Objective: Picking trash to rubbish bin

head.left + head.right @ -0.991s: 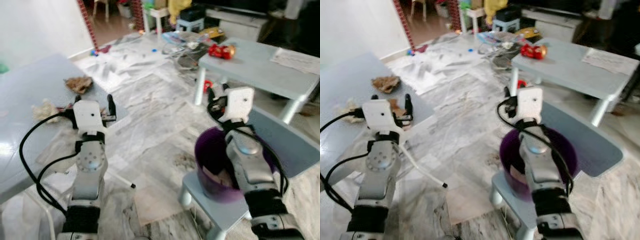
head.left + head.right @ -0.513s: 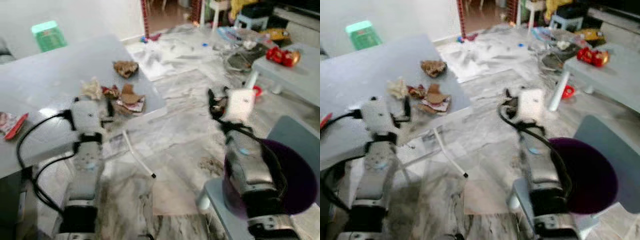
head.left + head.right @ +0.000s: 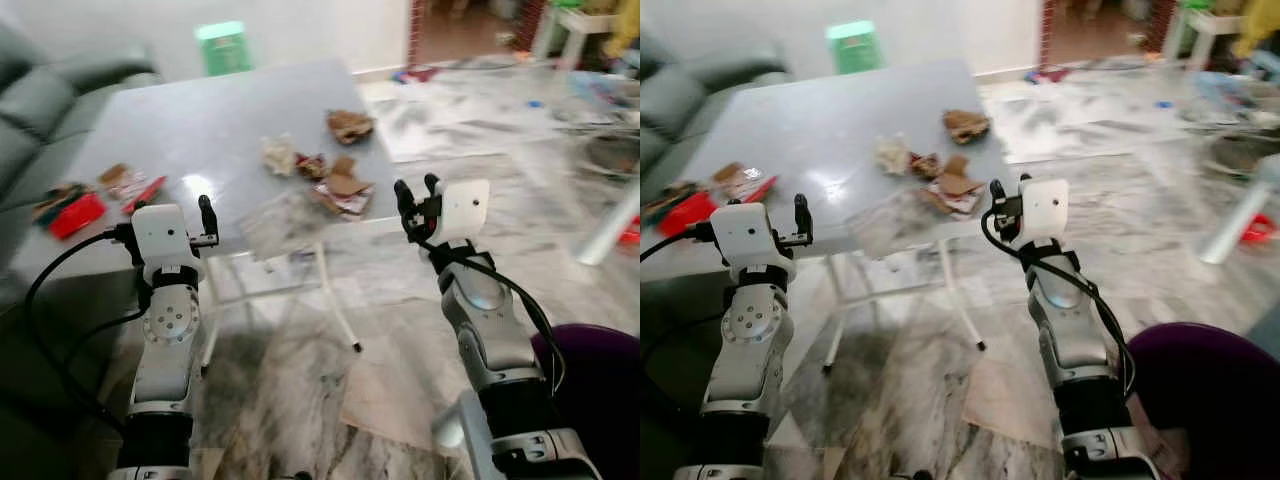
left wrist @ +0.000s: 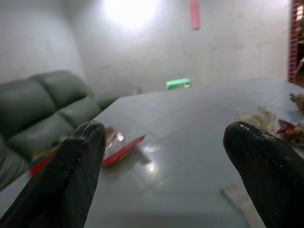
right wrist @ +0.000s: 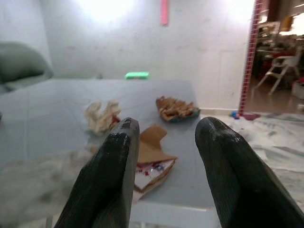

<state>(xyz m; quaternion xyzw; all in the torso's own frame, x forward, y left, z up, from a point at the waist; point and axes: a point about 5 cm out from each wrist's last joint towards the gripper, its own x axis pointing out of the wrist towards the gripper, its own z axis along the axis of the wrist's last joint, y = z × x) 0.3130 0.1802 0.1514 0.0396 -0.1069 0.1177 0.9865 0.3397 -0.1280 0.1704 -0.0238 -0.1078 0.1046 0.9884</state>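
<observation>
Trash lies on a grey table: a brown crumpled paper, a white tissue wad, cardboard and wrappers, a clear plastic bag, and red wrappers at the left end. My left gripper is open and empty, level with the table's near edge. Just off the table's right corner, my right gripper is open and empty, pointing at the cardboard. The purple bin sits at the lower right, behind my right arm.
A dark sofa stands left of the table. A green stool is behind it by the wall. Marble floor stretches under and right of the table, with a white table leg and clutter at far right.
The camera has swung left: the table with trash now sits in the middle and the purple bin has slid to the lower right corner. Both grippers stay open and empty.
</observation>
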